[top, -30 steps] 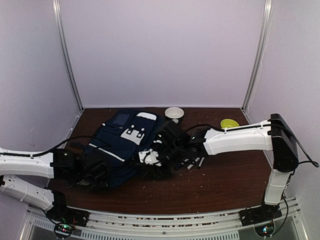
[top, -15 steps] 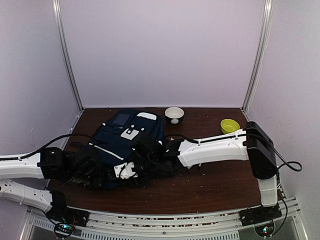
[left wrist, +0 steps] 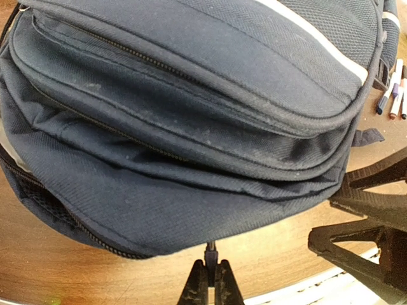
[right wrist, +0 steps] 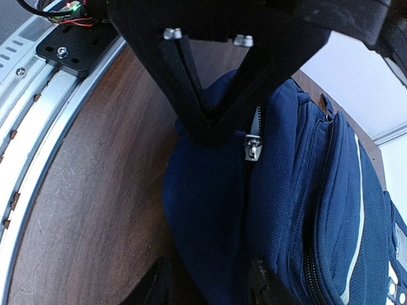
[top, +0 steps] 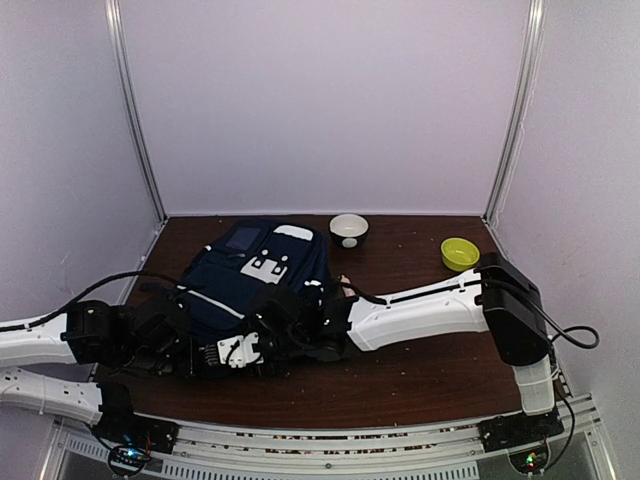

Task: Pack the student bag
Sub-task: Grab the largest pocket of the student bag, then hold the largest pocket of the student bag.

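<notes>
Only left wrist view shows markers (left wrist: 394,95) beside student bag (left wrist: 191,127).

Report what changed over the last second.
The right arm swung left and toward the near edge across the student bag; the right gripper is now part open beside the bag's near end. The left arm drew back leftward a little, left gripper still shut at the bag's edge. The bag, white bowl and yellow-green bowl stayed put.

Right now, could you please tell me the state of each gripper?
Left gripper: closed, pinching a small dark tab at the student bag's edge.
Right gripper: jaws part open beside the bag; holding nothing.
</notes>
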